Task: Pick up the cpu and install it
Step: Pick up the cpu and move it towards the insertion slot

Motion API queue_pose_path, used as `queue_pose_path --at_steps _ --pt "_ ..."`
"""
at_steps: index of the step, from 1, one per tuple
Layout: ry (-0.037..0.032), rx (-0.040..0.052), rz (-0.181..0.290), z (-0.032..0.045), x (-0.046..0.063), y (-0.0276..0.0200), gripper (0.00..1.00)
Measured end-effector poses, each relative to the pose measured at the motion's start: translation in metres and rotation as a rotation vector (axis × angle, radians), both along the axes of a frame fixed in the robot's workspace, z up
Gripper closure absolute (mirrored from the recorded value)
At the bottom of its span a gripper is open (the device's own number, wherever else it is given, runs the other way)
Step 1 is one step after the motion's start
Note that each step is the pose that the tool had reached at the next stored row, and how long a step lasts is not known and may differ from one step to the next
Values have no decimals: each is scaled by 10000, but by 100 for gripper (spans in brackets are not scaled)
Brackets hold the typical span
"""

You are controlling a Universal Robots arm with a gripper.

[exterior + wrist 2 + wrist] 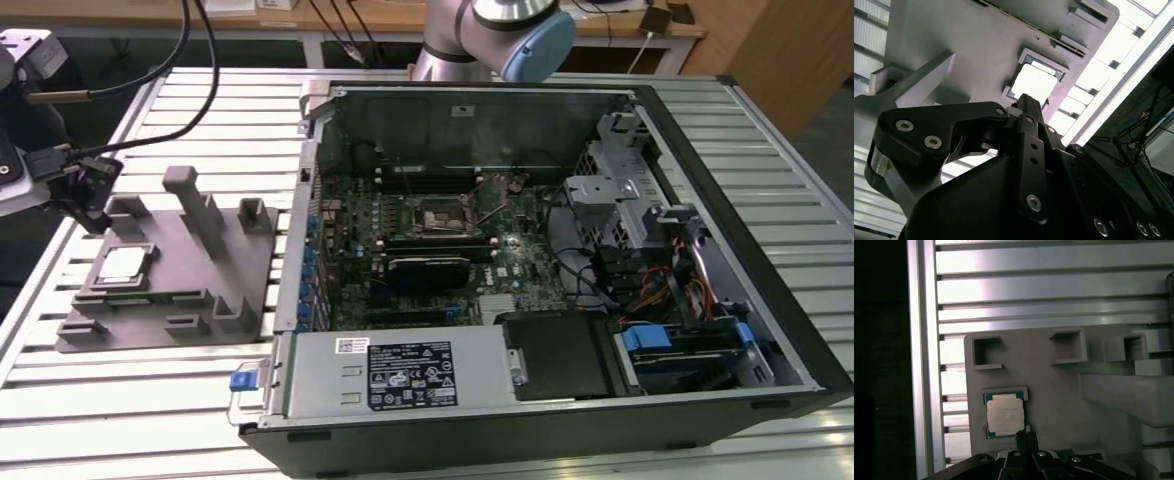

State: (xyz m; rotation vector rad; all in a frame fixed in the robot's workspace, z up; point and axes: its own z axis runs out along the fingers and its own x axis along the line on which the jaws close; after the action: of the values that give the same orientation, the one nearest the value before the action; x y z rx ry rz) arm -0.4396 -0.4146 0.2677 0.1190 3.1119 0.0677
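Note:
The cpu (123, 264) is a small silver-topped square lying flat in a recess of the grey tray (187, 290), at the exterior view's left. It also shows in both wrist views, cpu (1004, 415) and cpu (1035, 83). My gripper (88, 214) hangs over the tray's outer edge, just beside the cpu and above it, apart from it. In the first wrist view the gripper (1026, 439) has its fingers pressed together with nothing between them. The black socket frame (445, 215) sits on the motherboard inside the open computer case.
The open computer case (694, 250) fills the middle and the exterior view's right, with a power supply (400, 375) at its near side. Upright posts (200, 215) rise from the tray close to the cpu. All of it rests on a slatted metal table (120, 400).

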Motion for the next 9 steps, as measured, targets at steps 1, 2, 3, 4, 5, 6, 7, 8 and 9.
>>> queue_pose_path --at_steps 1,2,3,4,5,6,7,8,9 --pt "-1 1 1 -12 -1 -3 89" --pt "-2 1 0 -22 -3 -5 89" --pt "-2 1 0 -29 -4 -6 89" --pt "0 0 0 -36 -6 -8 89" --pt "-1 0 0 -44 -9 -10 89" --pt "-1 1 1 -54 -13 -12 89" --pt "-1 0 1 -64 -21 -13 89" --pt "-2 1 1 -75 -27 -14 89" --pt "-3 1 1 -88 -33 -15 89"
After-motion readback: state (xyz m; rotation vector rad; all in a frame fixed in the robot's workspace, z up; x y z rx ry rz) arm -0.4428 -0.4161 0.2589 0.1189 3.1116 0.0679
